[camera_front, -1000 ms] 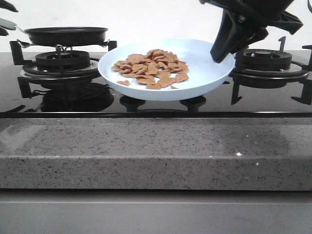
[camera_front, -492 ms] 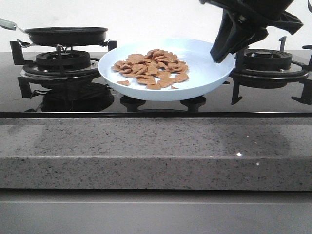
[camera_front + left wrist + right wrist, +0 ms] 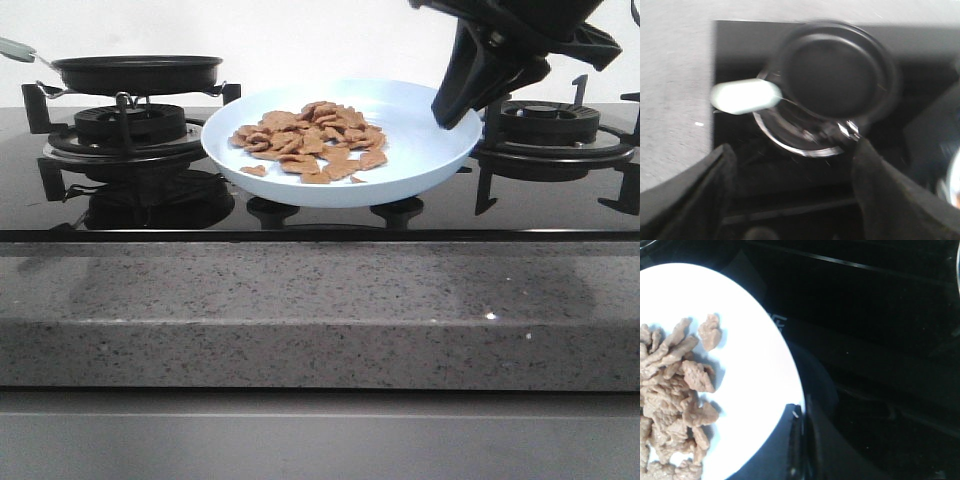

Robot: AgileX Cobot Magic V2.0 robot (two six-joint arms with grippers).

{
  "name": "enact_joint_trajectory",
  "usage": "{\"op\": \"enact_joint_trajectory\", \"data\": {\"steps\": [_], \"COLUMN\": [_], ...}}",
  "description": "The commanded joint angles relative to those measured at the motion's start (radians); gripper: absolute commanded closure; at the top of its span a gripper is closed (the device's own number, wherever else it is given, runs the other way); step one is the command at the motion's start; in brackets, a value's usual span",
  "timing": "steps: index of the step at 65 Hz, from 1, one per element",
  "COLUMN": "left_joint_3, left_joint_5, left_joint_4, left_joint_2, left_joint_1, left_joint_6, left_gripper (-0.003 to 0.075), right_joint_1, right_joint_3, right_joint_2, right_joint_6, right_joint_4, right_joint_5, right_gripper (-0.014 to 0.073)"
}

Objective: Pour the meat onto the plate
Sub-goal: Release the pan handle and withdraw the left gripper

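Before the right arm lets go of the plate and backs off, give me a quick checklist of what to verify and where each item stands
1. Meat on the plate: ok, heaped inside the rim.
2. Frying pan on the left burner: ok, no meat visible in it in the left wrist view.
3. Left gripper off the pan handle: ok, fingers open, nothing between them.
4. Right gripper at the plate's right rim: shut on it.
5. Plate resting flat on the stovetop: cannot tell.

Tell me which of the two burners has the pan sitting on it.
The left burner, beside the plate. The black frying pan rests on its grate, while the right burner carries nothing.
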Motion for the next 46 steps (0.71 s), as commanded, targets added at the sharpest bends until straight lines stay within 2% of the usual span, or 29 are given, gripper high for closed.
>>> {"op": "enact_joint_trajectory", "data": {"steps": [1,8,13,28,46], "left_joint_3": [0.044,0.181,0.281,0.49,0.579], "left_joint_5": [-0.087,-0.143,-0.182,-0.211,-0.198], "left_joint_4": [0.112,0.237,0.263,0.253,0.253], "left_joint_2": [-0.108,-0.217,-0.294,-0.456,-0.559], "left_joint_1": [-0.092,-0.183,-0.217,-0.233,-0.233], "left_joint_6": [-0.078,-0.157,-0.188,-0.188,-0.188], "left_gripper": [0.0239,0.0239,0.0239,0.0239,0.0239], "right_joint_1": [-0.002,-0.002,-0.002,-0.002,-0.002], "right_joint_3": [-0.027,-0.027,-0.027,-0.027,-0.027], "right_joint_2": [-0.05,-0.05,-0.05,-0.05,-0.05], "right_joint_6": [-0.007,-0.007,-0.007,-0.007,-0.007], "right_joint_4": [0.03,0.03,0.03,0.03,0.03], "right_joint_5": [-0.044,-0.044,-0.044,-0.044,-0.044], "right_gripper": [0.0707,0.0707,0.0707,0.0707,0.0707]}}
